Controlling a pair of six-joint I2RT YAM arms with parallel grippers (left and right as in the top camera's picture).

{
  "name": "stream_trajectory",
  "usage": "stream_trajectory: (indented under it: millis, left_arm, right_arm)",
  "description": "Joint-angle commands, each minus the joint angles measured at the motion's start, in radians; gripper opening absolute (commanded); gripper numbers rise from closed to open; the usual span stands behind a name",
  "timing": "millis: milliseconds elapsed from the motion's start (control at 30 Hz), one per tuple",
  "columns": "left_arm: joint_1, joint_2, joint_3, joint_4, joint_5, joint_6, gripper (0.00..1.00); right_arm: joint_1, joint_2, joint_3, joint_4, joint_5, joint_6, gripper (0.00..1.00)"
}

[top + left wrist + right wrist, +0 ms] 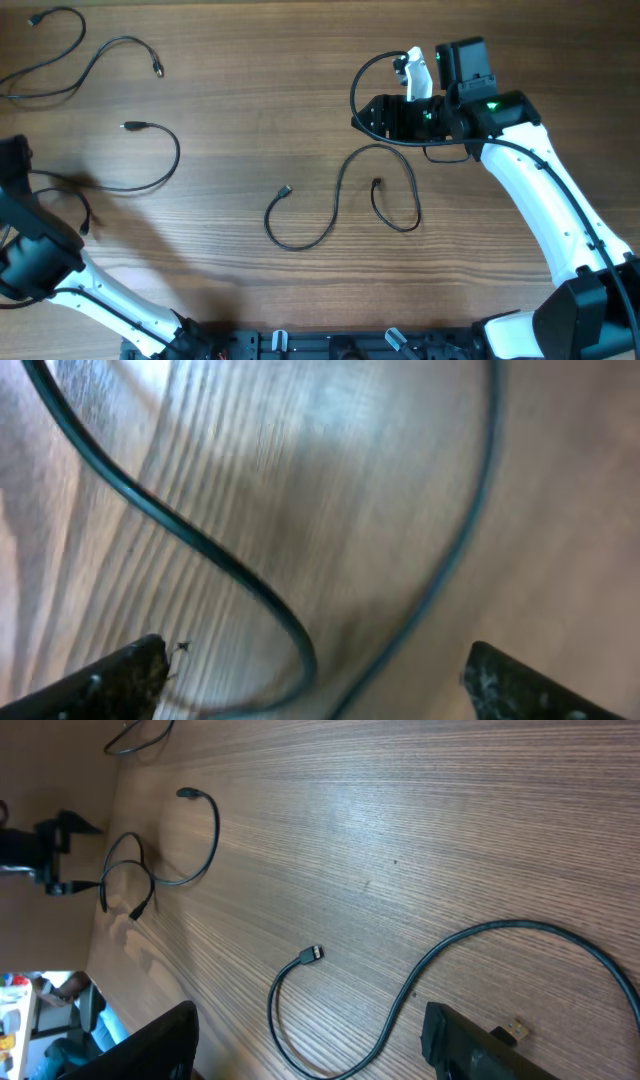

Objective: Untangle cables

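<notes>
Cables lie spread well apart over the wooden tabletop (260, 90). In the overhead view the centre cable (335, 205) snakes from a plug at its 9 o'clock end through a low loop and up over an arch to a second plug tucked under that arch. The left cable (177, 150) curves at 9 o'clock with one plug free. Its other end runs toward the left end effector (315, 650), whose fingers stand wide apart with a blurred strand on the wood between them, ungripped. A third cable (156, 68) sits at 10 o'clock and runs off the left edge of the picture. The right end effector (362, 115) hangs at 2 o'clock, fingers apart and holding nothing, near the top of the centre cable's arch. Bare wood separates the centre cable from the left cable, and more lies along 12 o'clock and toward 6 o'clock.
</notes>
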Motion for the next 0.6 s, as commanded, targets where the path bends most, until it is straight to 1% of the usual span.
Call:
stream_trajectory:
  millis: [0,33,67,100,133,167,200,233,267,333,433,467,567]
  left_arm:
    - [0.023,0.016,-0.094,0.091,-0.02,-0.038,0.84]
    - [0.029,0.016,-0.111,0.129,-0.035,-0.037,0.72]
    - [0.034,0.016,-0.115,0.156,-0.038,-0.034,0.62]
    - [0.034,0.016,-0.115,0.174,-0.037,-0.014,0.6]
    - [0.034,0.016,-0.115,0.196,-0.037,0.02,0.52]
    - [0.034,0.016,-0.115,0.211,-0.037,0.043,0.48]
    - [0.033,0.016,-0.115,0.217,-0.037,0.053,0.38]
    - [0.033,0.016,-0.115,0.227,-0.037,0.072,0.17]
    - [0.033,0.016,-0.115,0.232,-0.036,0.071,0.04]
    - [0.031,0.016,-0.115,0.249,-0.027,0.087,0.04]
    - [0.015,0.015,-0.115,0.322,0.058,0.275,0.04]
    - [0.005,0.015,-0.115,0.329,0.057,0.303,0.04]
    - [-0.034,0.015,-0.115,0.347,0.059,0.308,0.04]
  right_arm:
    - [0.003,-0.023,-0.003,0.004,0.012,0.003,0.73]
    - [0.003,-0.023,-0.003,0.007,0.012,0.004,0.73]
    - [0.003,-0.023,-0.003,0.007,0.012,0.004,0.73]
    - [0.003,-0.023,-0.003,0.007,0.012,0.004,0.73]
    - [0.003,-0.023,-0.003,0.007,0.012,0.005,0.73]
    - [0.003,-0.023,-0.003,0.008,0.012,0.005,0.73]
    - [0.003,-0.023,-0.003,0.008,0.012,0.005,0.73]
    - [0.003,-0.023,-0.003,0.01,0.012,0.011,0.73]
    - [0.003,-0.023,-0.003,0.011,0.012,0.012,0.73]
    - [0.003,-0.023,-0.003,0.019,0.012,0.027,0.73]
    - [0.003,-0.023,-0.003,0.031,0.012,0.03,0.73]
    - [0.003,-0.023,-0.003,0.031,0.012,0.03,0.73]
    - [0.003,-0.023,-0.003,0.032,0.012,0.031,0.73]
